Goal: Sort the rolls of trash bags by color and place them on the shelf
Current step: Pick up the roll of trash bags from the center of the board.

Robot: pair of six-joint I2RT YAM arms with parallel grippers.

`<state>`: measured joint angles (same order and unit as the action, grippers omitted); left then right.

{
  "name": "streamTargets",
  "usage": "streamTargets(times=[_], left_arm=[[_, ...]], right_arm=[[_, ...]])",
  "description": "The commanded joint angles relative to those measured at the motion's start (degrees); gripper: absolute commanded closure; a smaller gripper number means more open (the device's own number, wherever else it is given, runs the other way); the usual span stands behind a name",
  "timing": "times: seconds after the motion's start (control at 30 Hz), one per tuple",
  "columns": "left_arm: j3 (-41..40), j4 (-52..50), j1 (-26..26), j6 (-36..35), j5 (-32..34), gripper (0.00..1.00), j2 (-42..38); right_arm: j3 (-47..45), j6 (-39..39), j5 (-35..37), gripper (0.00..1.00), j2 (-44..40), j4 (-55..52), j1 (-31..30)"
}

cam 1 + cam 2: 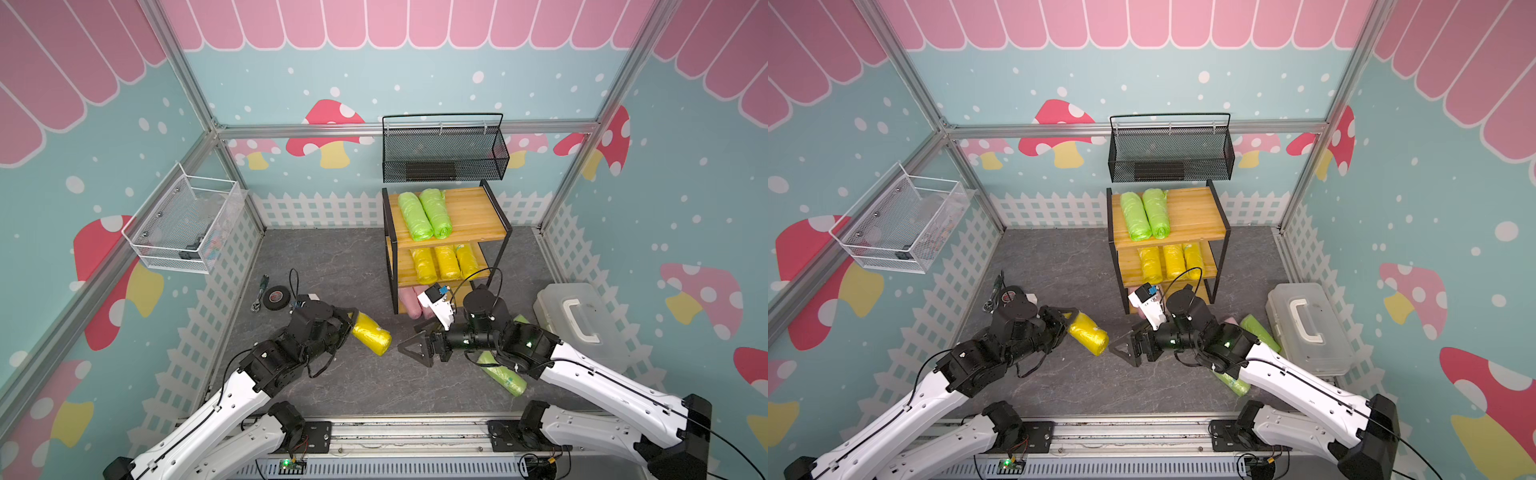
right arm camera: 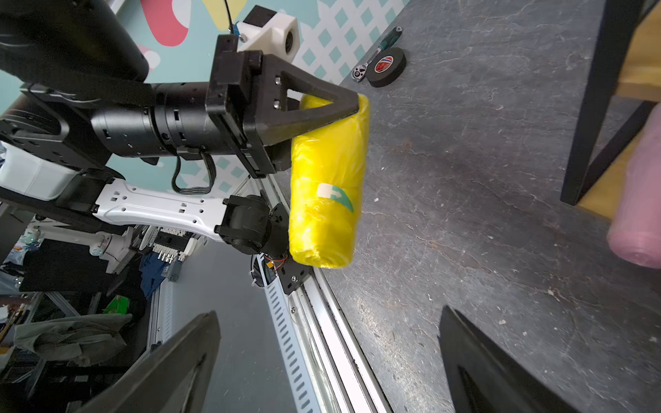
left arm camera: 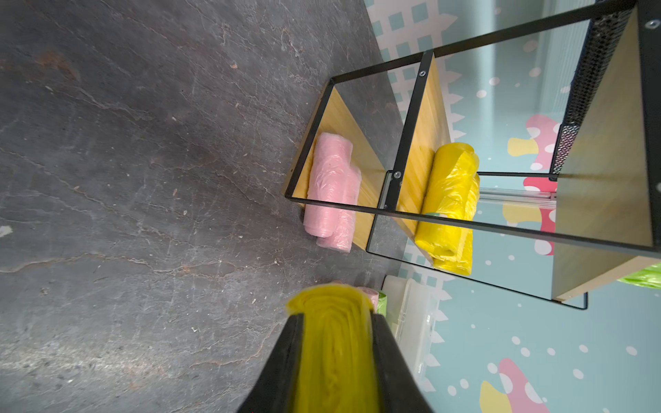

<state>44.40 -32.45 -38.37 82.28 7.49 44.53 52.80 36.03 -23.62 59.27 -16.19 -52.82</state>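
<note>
My left jaws are clamped tight on one end of a yellow roll [image 1: 371, 338]; in my left wrist view the roll [image 3: 334, 350] fills the narrow gap between the two black fingers [image 3: 286, 364]. The rest of it sticks out toward my right arm, and I cannot tell whether its free end touches the bench [image 1: 332, 266]. My right jaws are spread as wide as they go and hold nothing. They face the roll's free end from near by without touching it.

The shelf [image 1: 473, 212] stands at the back of the bench. Two lime green rolls [image 1: 424, 214] lie side by side on its top board, three yellow rolls [image 1: 446, 262] lie on the middle board, and pink rolls [image 3: 331, 189] lie on the bottom board with their ends poking past its front edge. A loose green roll [image 1: 505, 378] lies on the bench under my right forearm. In a top view a second green roll [image 1: 1260, 328] and a bit of a loose pink roll [image 1: 1231, 320] show behind that arm, beside the clear plastic case [image 1: 1308, 328]. The black tape roll [image 1: 277, 297] and a ratchet [image 1: 259, 293] lie behind my left arm
</note>
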Motion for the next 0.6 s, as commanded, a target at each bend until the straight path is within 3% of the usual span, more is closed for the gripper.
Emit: streamTargets(times=[0.0,0.23,0.57], left_arm=[[0.3,4.3,-0.6,2.7,1.2,1.0,-1.0],[0.2,6.0,-1.2,4.1,0.3,1.0,-1.1],[-0.9,6.4,-1.8,5.2,0.9,1.0,-2.5]], right_arm=[[2.5,-1.2,2.4,0.01,1.5,1.8,-1.7],[3.0,0.0,7.1,0.01,5.5,3.6,-3.7],[6.9,-0.3,7.1,0.01,11.5,5.0,-5.8]])
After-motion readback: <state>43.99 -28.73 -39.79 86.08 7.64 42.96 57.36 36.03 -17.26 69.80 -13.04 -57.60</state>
